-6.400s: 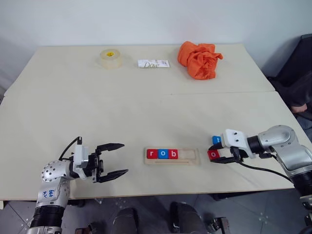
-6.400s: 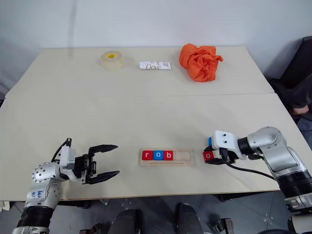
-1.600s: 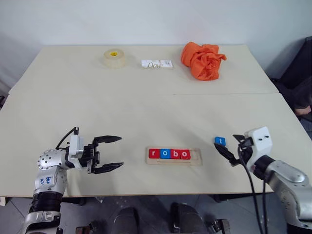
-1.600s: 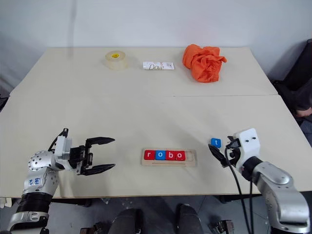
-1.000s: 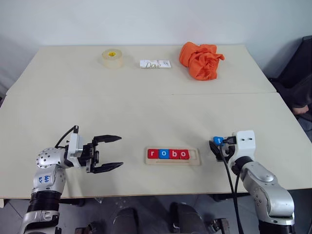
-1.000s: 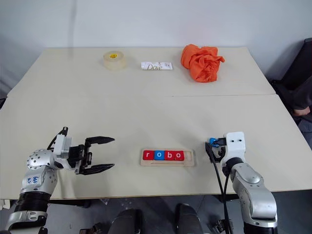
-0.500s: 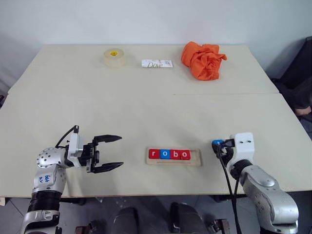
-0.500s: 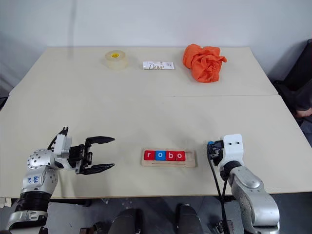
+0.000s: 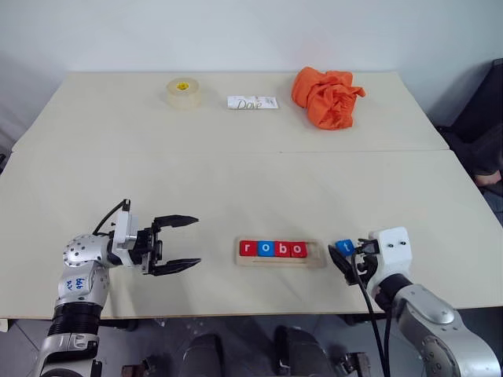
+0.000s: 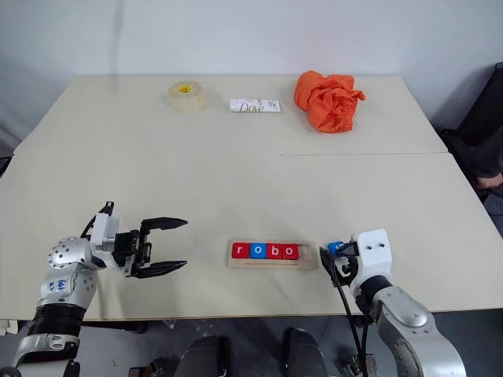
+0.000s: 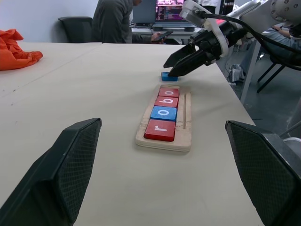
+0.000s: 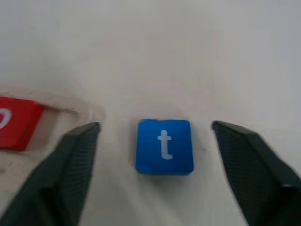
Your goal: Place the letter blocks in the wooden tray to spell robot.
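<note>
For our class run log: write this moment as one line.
tray: r-o-b-o in | t block: on table beside tray, unheld | right gripper: open around it | left gripper: open

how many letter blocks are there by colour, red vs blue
red letter blocks: 3, r, b and o, all in the wooden tray
blue letter blocks: 2, o in the tray, t on the table beside it
total: 5

This looks like an office or a lab room. A person (image 11: 113, 21) sits in a black chair (image 11: 77, 28) at a desk with bright computer screens (image 11: 170, 9). The big pale table (image 9: 236, 181) stands by a plain white wall (image 9: 236, 31). More chair legs (image 11: 268, 75) stand on the floor beside it.
</note>
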